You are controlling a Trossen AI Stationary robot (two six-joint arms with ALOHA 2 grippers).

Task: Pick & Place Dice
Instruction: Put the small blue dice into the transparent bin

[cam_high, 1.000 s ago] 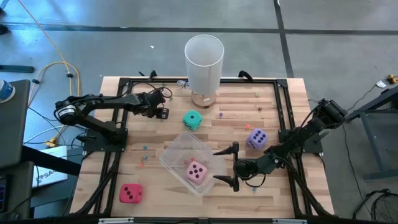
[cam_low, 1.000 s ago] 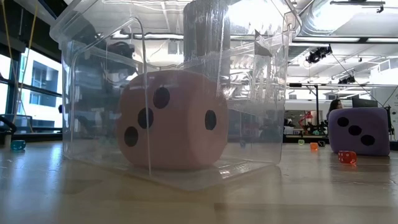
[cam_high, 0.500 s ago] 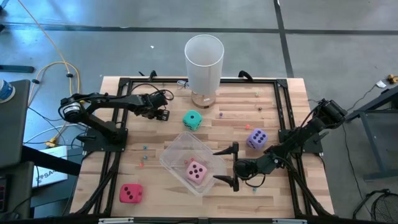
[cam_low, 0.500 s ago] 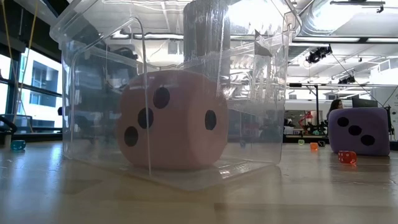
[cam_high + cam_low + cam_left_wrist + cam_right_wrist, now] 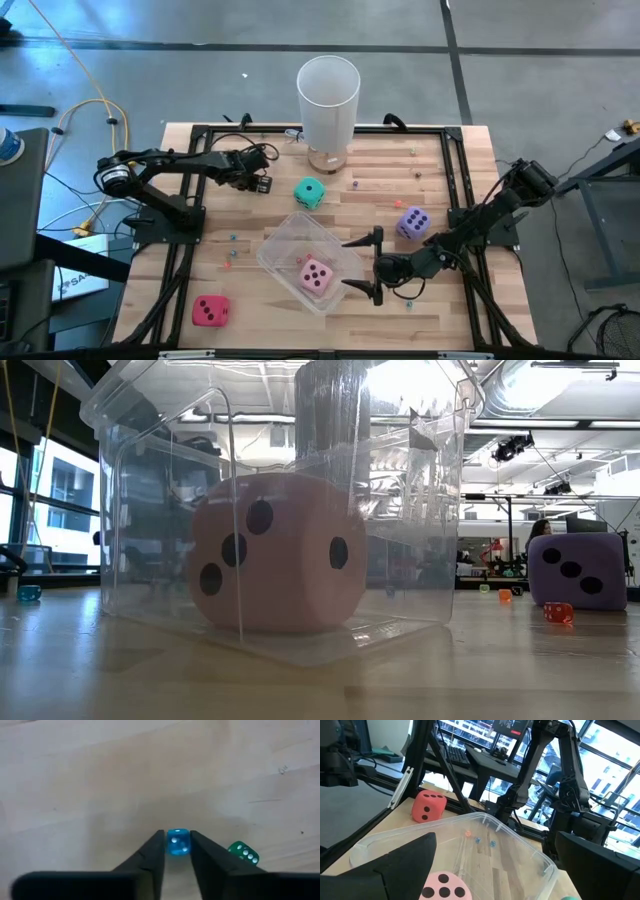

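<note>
Since a moment ago the left gripper has squeezed in on a tiny blue die, and the right gripper has stayed still by the clear plastic box.

The pink die sits inside that box, soft and square with dark dots. The teal die, purple die and red die lie out on the wooden table. The right gripper is spread wide beside the box, probably just after dropping the pink die in. A tall white cup stands at the back.
</note>
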